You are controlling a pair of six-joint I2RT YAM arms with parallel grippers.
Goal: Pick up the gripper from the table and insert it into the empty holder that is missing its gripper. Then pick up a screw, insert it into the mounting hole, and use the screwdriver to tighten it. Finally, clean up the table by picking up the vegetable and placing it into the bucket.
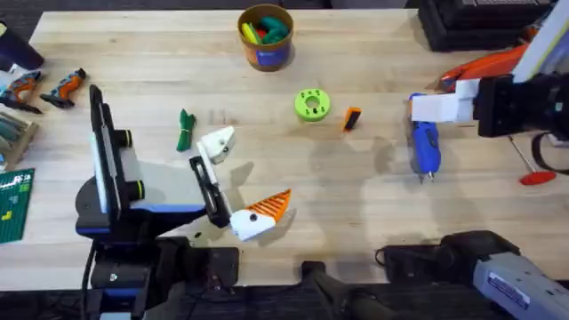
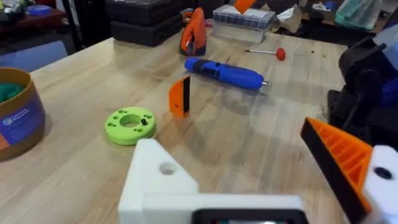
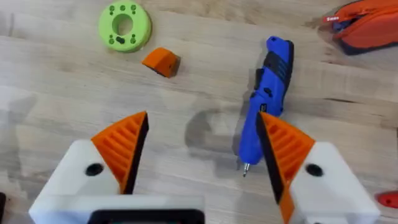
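The gripper (image 1: 352, 118), a small orange piece with a black end, lies loose on the table right of centre; the left wrist view shows the gripper (image 2: 180, 96) standing on edge. My left gripper (image 1: 258, 164) is open; one jaw carries the bare white holder (image 1: 218, 142), the other an orange ribbed pad (image 1: 271, 208). My right gripper (image 1: 427, 108) hovers open over the blue screwdriver (image 1: 424, 147), with the screwdriver (image 3: 267, 87) lying beside one pad. The dark-green vegetable (image 1: 185, 130) lies left of the holder. The yellow-orange bucket (image 1: 265, 37) stands at the back.
A lime-green disc with holes (image 1: 311, 105) lies just left of the loose orange piece. A thin red-handled tool (image 1: 533, 169) and a big orange tool (image 1: 484, 65) are at the right. Small tools (image 1: 44, 89) and a green board (image 1: 13, 204) sit at the left edge.
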